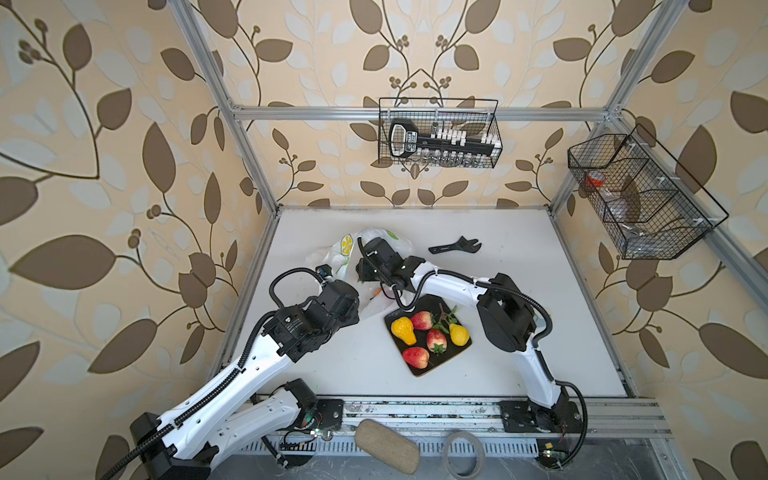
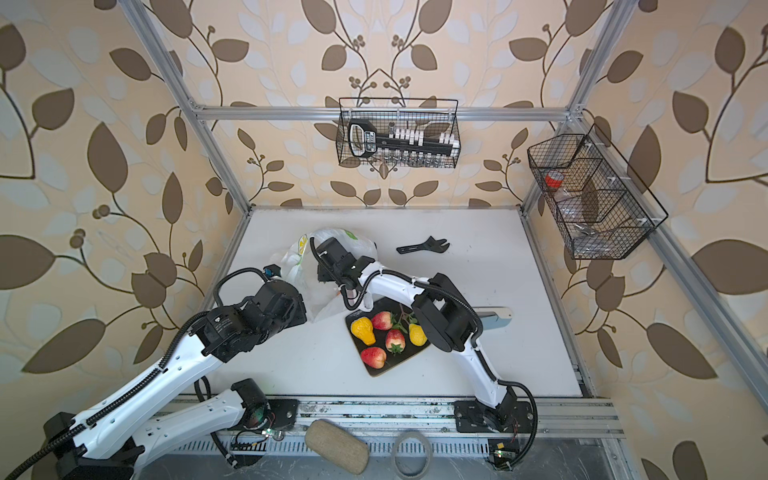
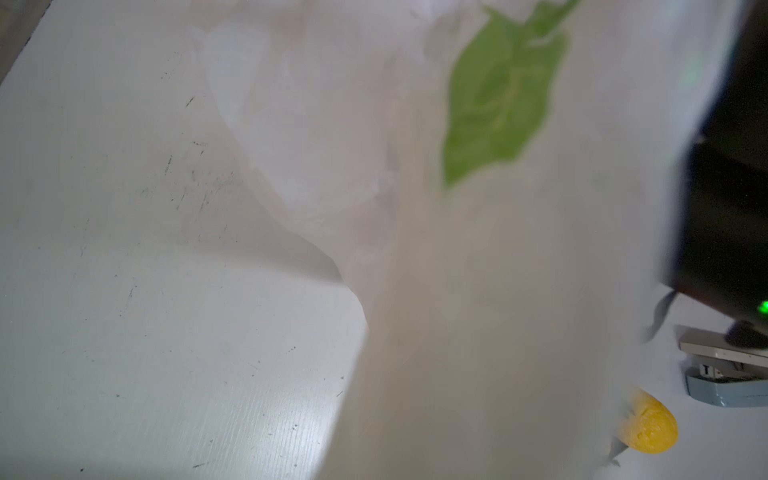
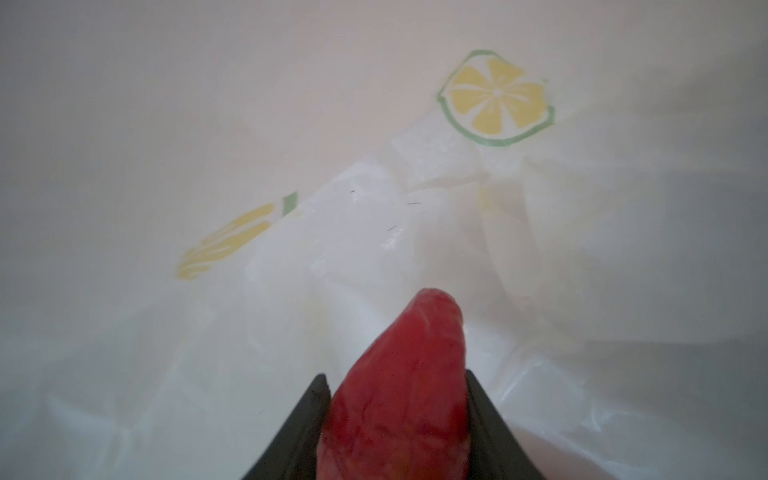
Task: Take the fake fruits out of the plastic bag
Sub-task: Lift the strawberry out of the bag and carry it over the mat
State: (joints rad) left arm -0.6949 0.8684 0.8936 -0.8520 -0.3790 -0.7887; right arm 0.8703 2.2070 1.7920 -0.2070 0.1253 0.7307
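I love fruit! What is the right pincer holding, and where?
A glossy red plastic fruit, squeezed at its sides by the right pincer, inside the white plastic bag.

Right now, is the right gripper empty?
No: in the right wrist view the right gripper grips a red fruit between its black fingers, with the plastic bag all around.
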